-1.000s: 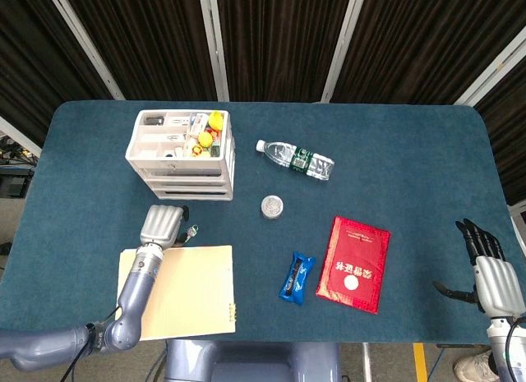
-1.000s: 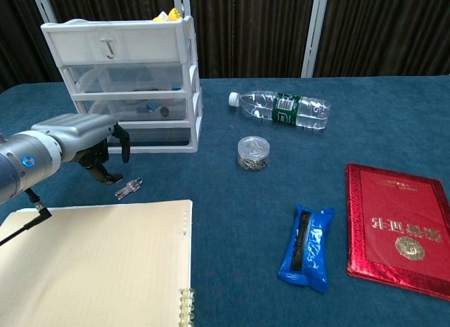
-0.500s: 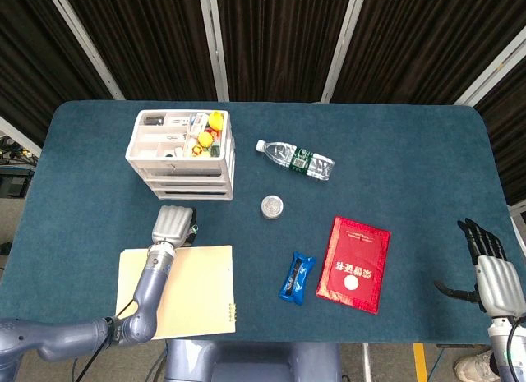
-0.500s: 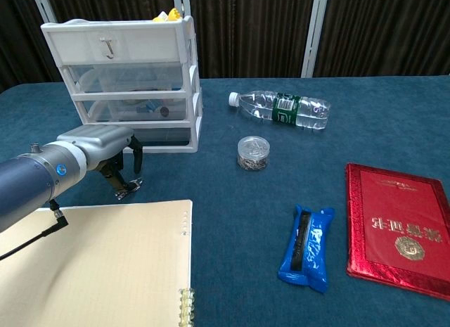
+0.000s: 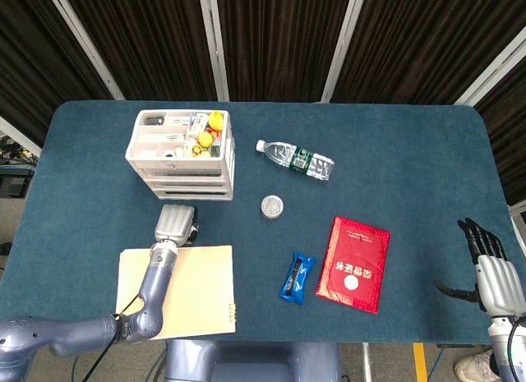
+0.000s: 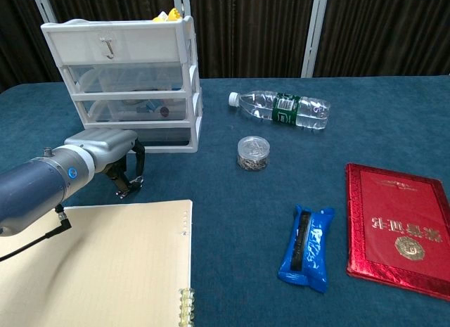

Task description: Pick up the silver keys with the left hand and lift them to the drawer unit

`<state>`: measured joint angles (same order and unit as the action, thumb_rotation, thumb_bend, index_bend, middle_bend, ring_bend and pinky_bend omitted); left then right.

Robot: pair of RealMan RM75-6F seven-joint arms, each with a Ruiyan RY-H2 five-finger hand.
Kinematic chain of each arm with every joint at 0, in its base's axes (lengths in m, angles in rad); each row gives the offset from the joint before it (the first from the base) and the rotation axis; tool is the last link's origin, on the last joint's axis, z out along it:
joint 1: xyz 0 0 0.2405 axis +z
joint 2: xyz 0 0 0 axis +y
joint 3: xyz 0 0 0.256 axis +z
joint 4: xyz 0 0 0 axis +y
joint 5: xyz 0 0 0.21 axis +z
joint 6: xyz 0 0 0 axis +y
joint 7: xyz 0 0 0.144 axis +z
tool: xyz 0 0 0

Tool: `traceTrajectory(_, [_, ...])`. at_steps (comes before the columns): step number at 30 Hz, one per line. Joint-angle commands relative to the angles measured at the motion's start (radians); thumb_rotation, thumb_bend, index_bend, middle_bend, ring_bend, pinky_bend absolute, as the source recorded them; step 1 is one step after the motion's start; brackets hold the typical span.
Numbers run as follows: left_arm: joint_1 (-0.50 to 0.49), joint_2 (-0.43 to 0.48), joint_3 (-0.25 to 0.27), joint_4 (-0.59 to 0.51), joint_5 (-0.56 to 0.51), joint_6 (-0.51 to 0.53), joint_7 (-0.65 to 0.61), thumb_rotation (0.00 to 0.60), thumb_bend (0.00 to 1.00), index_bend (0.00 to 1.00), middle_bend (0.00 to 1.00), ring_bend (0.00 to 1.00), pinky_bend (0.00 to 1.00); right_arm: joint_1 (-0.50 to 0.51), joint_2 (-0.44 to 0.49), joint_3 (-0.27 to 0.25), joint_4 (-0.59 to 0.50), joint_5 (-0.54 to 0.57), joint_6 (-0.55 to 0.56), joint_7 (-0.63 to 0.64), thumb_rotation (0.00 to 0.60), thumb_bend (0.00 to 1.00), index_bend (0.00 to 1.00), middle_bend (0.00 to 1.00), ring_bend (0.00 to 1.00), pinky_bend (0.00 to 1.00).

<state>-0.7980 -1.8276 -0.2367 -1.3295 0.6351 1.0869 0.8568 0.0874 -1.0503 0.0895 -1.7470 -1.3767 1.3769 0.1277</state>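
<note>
The silver keys (image 6: 130, 189) lie on the blue table just above the yellow notebook's top edge. My left hand (image 6: 105, 148) hovers right over them, fingers arched down on both sides of the keys, which still rest on the cloth. In the head view the left hand (image 5: 175, 223) covers most of the keys. The white drawer unit (image 6: 126, 88) stands just behind the hand, its top tray full of small items (image 5: 182, 134). My right hand (image 5: 493, 275) hangs at the table's near right edge, fingers spread and holding nothing.
A yellow notebook (image 6: 98, 264) lies near the front left. A water bottle (image 6: 281, 109) lies on its side, with a small round tin (image 6: 253, 152) nearby. A blue packet (image 6: 306, 248) and a red booklet (image 6: 401, 228) sit on the right.
My left hand has slid right and a little forward, from beside the keys to directly over them. The keys and the right hand have stayed put.
</note>
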Motion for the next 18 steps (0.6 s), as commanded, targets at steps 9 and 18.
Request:
traceTrajectory(9, [-0.006, -0.005, 0.009, 0.006, -0.009, -0.003, -0.002, 0.600, 0.32, 0.48, 1.00, 0.99, 0.86, 0.000, 0.000, 0.001, -0.001, 0.001, 0.000, 0.001, 0.600, 0.00, 0.00, 0.00, 0.00, 0.00])
traceTrajectory(18, [-0.001, 0.004, 0.018, -0.012, 0.000, 0.004, -0.016, 0.600, 0.36, 0.52, 1.00, 0.99, 0.86, 0.000, -0.001, 0.002, -0.003, 0.001, 0.002, 0.000, 0.600, 0.00, 0.00, 0.00, 0.00, 0.00])
